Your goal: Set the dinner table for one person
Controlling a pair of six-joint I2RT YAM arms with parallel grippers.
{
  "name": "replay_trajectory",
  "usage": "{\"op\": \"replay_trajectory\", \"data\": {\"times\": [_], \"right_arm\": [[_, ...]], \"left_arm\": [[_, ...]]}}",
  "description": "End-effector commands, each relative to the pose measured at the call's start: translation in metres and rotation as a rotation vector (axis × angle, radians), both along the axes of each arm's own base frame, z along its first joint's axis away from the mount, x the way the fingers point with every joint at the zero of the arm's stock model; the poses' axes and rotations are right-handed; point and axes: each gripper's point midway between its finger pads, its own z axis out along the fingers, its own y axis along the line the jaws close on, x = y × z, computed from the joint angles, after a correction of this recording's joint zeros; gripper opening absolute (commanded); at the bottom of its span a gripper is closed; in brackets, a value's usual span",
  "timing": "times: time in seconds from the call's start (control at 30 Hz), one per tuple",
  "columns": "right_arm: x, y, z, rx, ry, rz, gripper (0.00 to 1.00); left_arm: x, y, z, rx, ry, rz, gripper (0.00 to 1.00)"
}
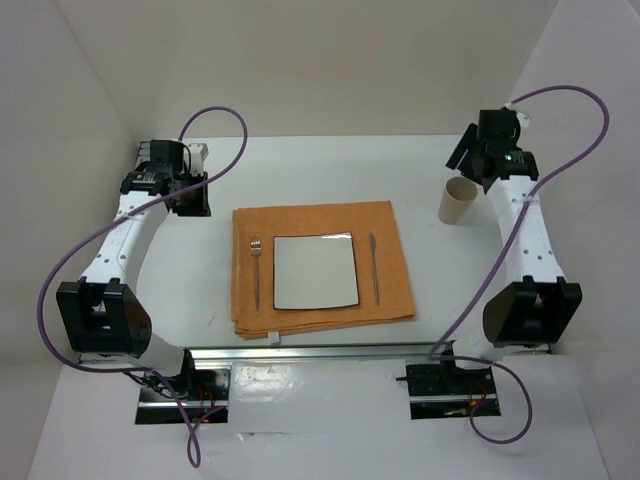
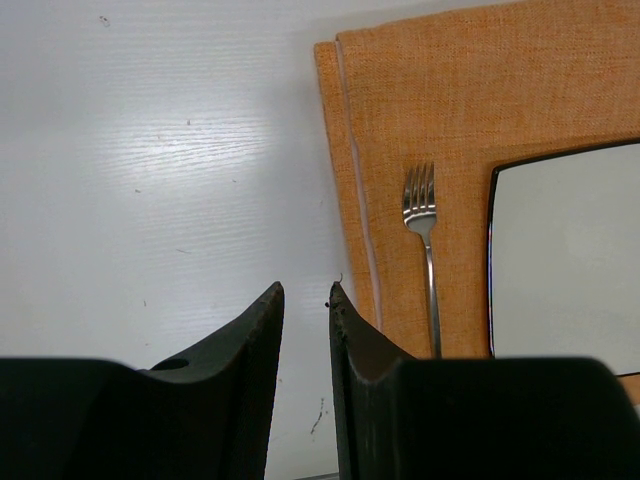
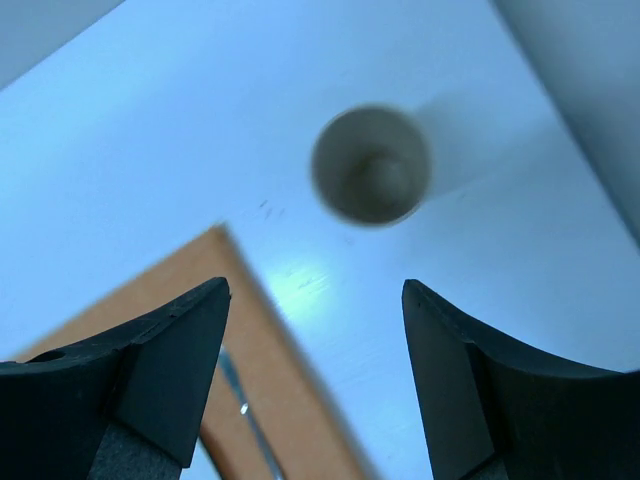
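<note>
Right gripper [image 3: 315, 290]: my jaws spread wide, empty | tan cup [image 3: 372, 165]: upright on the dinner table [image 3: 140, 160], below and slightly ahead, just off orange mat's [image 3: 285, 395] far-right corner | left gripper [image 2: 305, 290]: well apart

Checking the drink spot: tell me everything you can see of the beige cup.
The cup is a plain beige tumbler, matte, paper-like. It stands upright, mouth open and apparently empty, on the white table, past the orange mat's far right corner and apart from it. Nothing touches it; the right tool hangs open above it.
</note>
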Motion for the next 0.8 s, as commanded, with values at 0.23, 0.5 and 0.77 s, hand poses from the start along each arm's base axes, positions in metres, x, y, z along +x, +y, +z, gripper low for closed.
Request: {"op": "replay_trajectory", "data": {"times": [0.23,0.5,0.77], "right_arm": [[0.045,-0.092,-0.055,0.009,0.072,-0.161,0.69],[0.059,-0.1,-0.087,0.013,0.147,-0.161,0.63],[0.045,-0.102,-0.131,0.045,0.219,-0.161,0.51]], "left_arm": [[0.002,0.01,0.01,0.028,-0.027,0.014,0.32],[0.005,0.015,0.007,0.018,-0.018,0.026,0.32],[0.006,0.022,0.003,0.018,0.001,0.045,0.32]]}}
